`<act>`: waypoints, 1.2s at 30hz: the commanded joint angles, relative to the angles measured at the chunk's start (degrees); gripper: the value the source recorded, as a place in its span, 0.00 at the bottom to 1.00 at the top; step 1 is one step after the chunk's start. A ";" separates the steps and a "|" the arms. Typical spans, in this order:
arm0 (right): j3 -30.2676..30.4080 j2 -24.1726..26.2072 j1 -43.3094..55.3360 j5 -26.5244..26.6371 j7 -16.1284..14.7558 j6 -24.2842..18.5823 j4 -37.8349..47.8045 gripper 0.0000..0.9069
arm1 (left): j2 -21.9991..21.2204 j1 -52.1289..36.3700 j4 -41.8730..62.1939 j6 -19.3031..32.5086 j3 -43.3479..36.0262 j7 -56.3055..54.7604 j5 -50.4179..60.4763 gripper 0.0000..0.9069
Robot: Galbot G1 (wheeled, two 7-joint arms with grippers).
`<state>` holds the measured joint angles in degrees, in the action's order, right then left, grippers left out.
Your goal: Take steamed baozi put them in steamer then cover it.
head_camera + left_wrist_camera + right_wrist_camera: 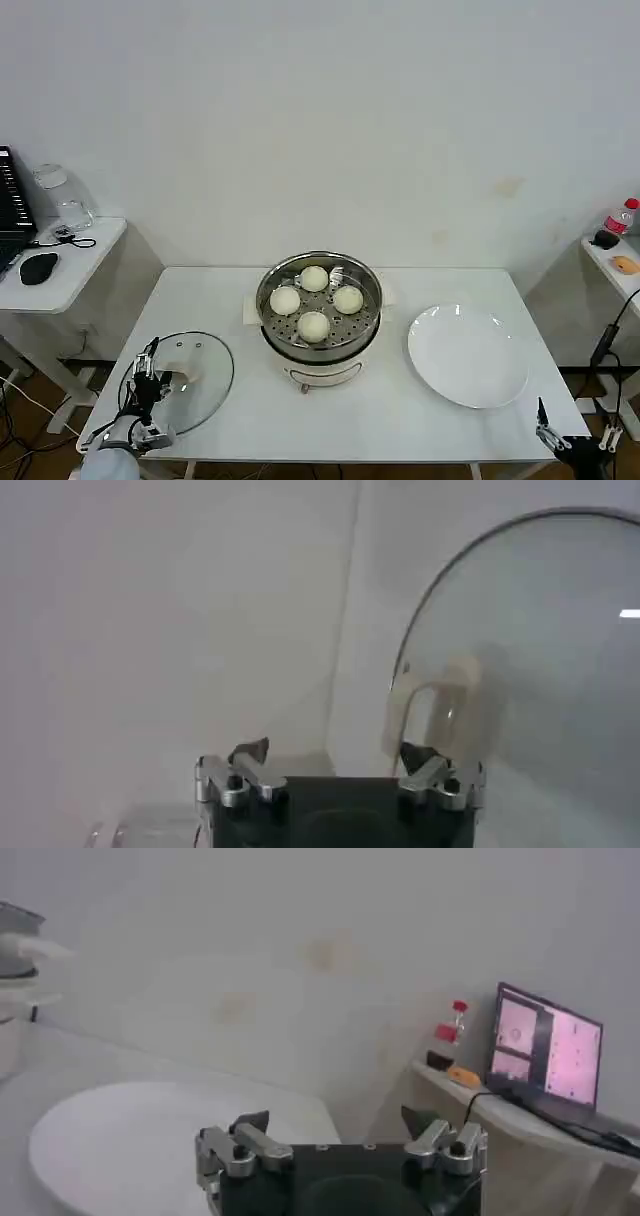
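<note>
Several creamy-white steamed baozi (pixel 314 302) sit on the perforated tray of the shiny steamer (pixel 272 325) at the table's middle. The cover (pixel 205 385), a glass lid with a whitish bar handle (pixel 181 373), lies flat on the table left of the steamer. My left gripper (pixel 148 362) hovers open at the cover's left edge. In the left wrist view the cover (pixel 540 660) and its handle (pixel 430 705) lie just beyond the open left gripper (pixel 335 758), with nothing between the fingers. My right gripper (pixel 545 420) waits open off the table's front right corner.
A flat white plate (pixel 467 355) lies right of the steamer; the right wrist view shows the plate (pixel 150 1138) beyond my right gripper (pixel 335 1123). Side tables stand at the far left (pixel 75 265) and far right (pixel 610 262), with a laptop (pixel 545 1053).
</note>
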<state>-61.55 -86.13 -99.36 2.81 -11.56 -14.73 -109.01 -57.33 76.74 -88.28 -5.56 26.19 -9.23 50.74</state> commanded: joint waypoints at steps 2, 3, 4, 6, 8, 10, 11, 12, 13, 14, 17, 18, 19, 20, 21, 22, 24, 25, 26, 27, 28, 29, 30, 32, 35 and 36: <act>-0.04 -0.11 0.10 0.07 0.00 -0.04 0.08 1.00 | -0.72 -1.95 2.01 0.74 -1.35 -0.34 2.14 0.00; -0.06 -0.10 0.11 0.06 0.01 -0.03 0.11 1.00 | -0.88 -1.88 2.10 0.90 -1.47 -0.44 2.33 0.00; -0.05 -0.08 0.12 0.06 0.01 -0.01 0.14 1.00 | -0.99 -1.81 2.16 1.10 -1.50 -0.48 2.56 0.00; -0.07 -0.04 0.14 0.08 0.04 -0.05 0.16 1.00 | -1.28 -1.72 2.22 1.66 -1.43 -0.52 3.33 0.00; -0.09 -0.04 0.13 0.08 0.02 -0.06 0.13 1.00 | -1.48 -1.73 2.30 1.80 -1.42 -0.49 3.46 0.00; -0.10 -0.02 0.14 0.11 0.07 -0.08 0.12 1.00 | -1.85 -1.85 2.51 2.13 -1.24 -0.73 4.17 0.00; -0.11 -0.02 0.10 0.12 0.04 -0.09 0.06 1.00 | -2.02 -1.94 2.62 2.17 -1.16 -0.88 4.17 0.00; -0.12 -0.01 0.09 0.12 0.04 -0.09 0.04 1.00 | -2.12 -1.99 2.69 2.26 -1.08 -1.15 4.39 0.00; -0.12 0.01 0.07 0.14 0.03 -0.09 -0.02 1.00 | -2.27 -2.00 2.72 2.36 -0.92 -1.21 4.68 0.00; -0.14 0.03 0.04 0.16 0.03 -0.10 -0.10 1.00 | -2.32 -1.96 2.62 2.39 -0.88 -1.23 4.55 0.00; -0.20 0.05 -0.01 0.21 0.02 -0.14 -0.21 1.00 | -2.61 -1.64 2.40 2.53 -0.61 -1.58 4.68 0.00; -0.20 0.06 -0.04 0.19 0.02 -0.15 -0.25 1.00 | -2.66 -1.59 2.35 2.54 -0.58 -1.72 4.67 0.00; -0.20 0.08 -0.06 0.20 0.01 -0.21 -0.26 1.00 | -2.81 -1.46 2.31 2.61 -0.42 -1.98 4.77 0.00; -0.20 0.08 -0.09 0.22 0.02 -0.23 -0.30 1.00 | -2.97 -1.25 2.23 2.71 -0.24 -2.16 4.77 0.00; -0.19 0.09 -0.10 0.21 0.02 -0.24 -0.31 1.00 | -3.03 -1.15 2.13 2.80 -0.16 -2.44 4.82 0.00; -0.19 0.10 -0.08 0.19 0.02 -0.27 -0.30 1.00 | -3.18 -0.98 1.99 2.97 0.01 -2.84 5.14 0.00; -0.15 0.12 -0.10 0.10 0.00 -0.32 -0.41 1.00 | -3.57 -0.45 1.38 3.20 0.50 -3.75 5.91 0.00; -0.12 0.12 -0.10 0.09 -0.01 -0.33 -0.43 1.00 | -3.78 -0.30 1.15 3.37 0.81 -4.21 6.57 0.00; -0.06 0.13 -0.10 0.06 -0.01 -0.33 -0.49 1.00 | -4.09 0.16 0.49 3.54 1.49 -4.96 7.50 0.00; 0.00 0.13 -0.11 0.02 -0.01 -0.34 -0.61 1.00 | -4.24 0.36 0.12 3.54 1.69 -5.40 8.24 0.00; 0.09 0.12 -0.12 -0.03 -0.02 -0.31 -0.72 1.00 | -4.55 0.77 -0.42 3.63 2.30 -5.96 9.22 0.00; 0.19 0.15 -0.14 -0.03 -0.07 -0.28 -0.82 1.00 | -4.93 1.37 -1.27 3.57 3.21 -6.59 10.19 0.00; 0.28 0.16 -0.12 -0.09 -0.06 -0.25 -0.92 1.00 | -5.18 1.78 -2.28 3.46 3.66 -7.04 10.62 0.00; 0.43 0.27 -0.01 -0.29 -0.06 -0.24 -0.84 1.00 | -5.62 2.62 -4.59 2.77 4.59 -7.84 11.21 0.00; 0.94 0.39 0.26 -0.52 -0.06 -0.18 -0.69 1.00 | -6.09 3.32 -9.00 0.73 6.17 -7.68 11.06 0.00; 1.09 0.41 0.34 -0.57 -0.06 -0.16 -0.66 1.00 | -6.18 3.41 -10.32 -0.23 6.74 -7.36 10.79 0.00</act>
<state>-60.92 -85.78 -99.19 2.41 -11.62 -14.97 -109.73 -62.44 78.17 -89.56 -2.72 28.90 -14.67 58.94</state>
